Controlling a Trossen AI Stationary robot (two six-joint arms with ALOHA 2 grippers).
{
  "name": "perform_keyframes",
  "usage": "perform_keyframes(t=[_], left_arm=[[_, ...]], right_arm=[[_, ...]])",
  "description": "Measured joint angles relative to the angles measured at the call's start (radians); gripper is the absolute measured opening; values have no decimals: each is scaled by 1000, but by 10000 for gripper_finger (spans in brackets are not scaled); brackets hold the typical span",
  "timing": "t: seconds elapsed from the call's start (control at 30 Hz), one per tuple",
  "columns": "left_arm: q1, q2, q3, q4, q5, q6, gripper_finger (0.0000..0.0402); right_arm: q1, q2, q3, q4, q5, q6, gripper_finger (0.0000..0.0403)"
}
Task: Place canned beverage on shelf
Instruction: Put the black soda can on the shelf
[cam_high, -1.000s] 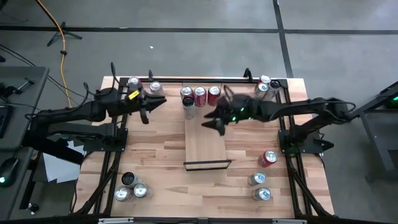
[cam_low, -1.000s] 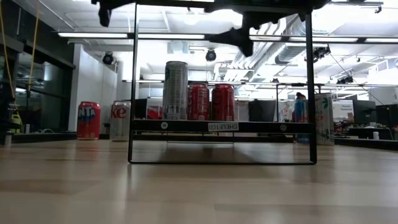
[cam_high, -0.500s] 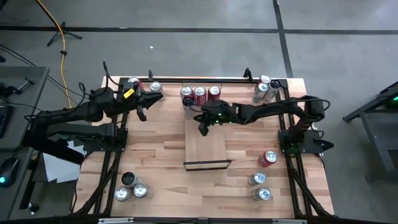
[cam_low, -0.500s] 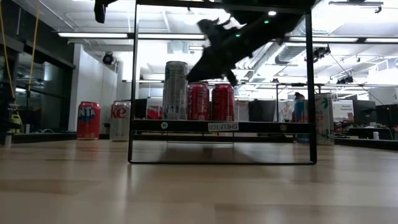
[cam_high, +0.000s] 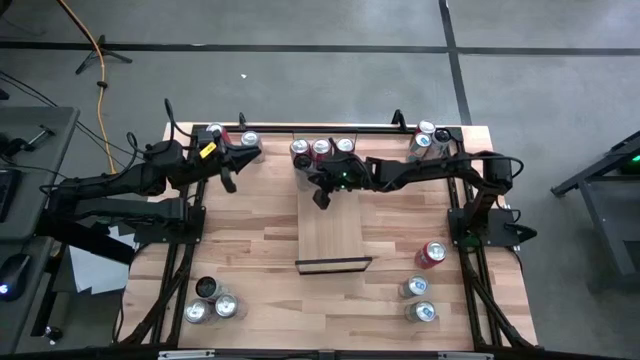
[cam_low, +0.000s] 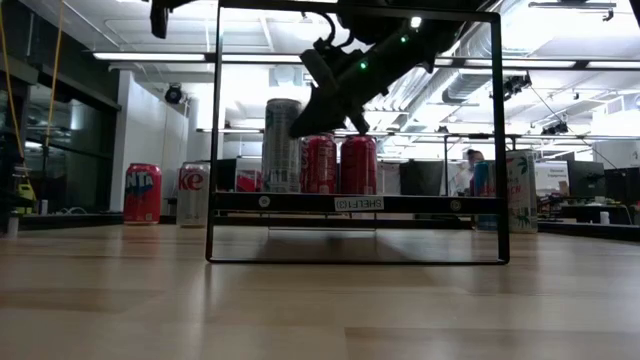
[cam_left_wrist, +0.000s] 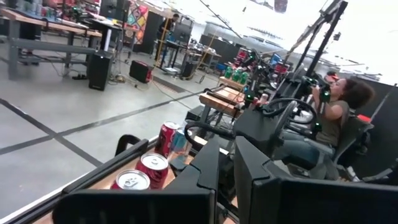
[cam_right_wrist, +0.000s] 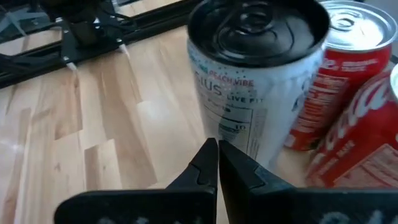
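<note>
**Pale-wood shelf: cans at far end**

Right gripper (cam_high: 319, 196) hangs over the shelf (cam_high: 333, 232), fingers pressed together and empty, just beside the tall silver can (cam_right_wrist: 258, 81). Three red cans (cam_low: 340, 163) stand alongside. Left gripper (cam_high: 230, 181), fingers together, waits near the table's far-left corner.

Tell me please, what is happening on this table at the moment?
The right gripper, shut and empty, hangs over the shelf, just in front of a tall silver can and three red cans standing at its back end. The left gripper, also shut, waits near the table's back left corner. More cans remain on the table.
</note>
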Motion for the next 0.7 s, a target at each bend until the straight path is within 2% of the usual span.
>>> perform_keyframes(t=[0.7], left_arm=[[0, 0, 0, -2, -75, 11, 1]], right_arm=[[-34, 0, 0, 36, -38, 26, 0]])
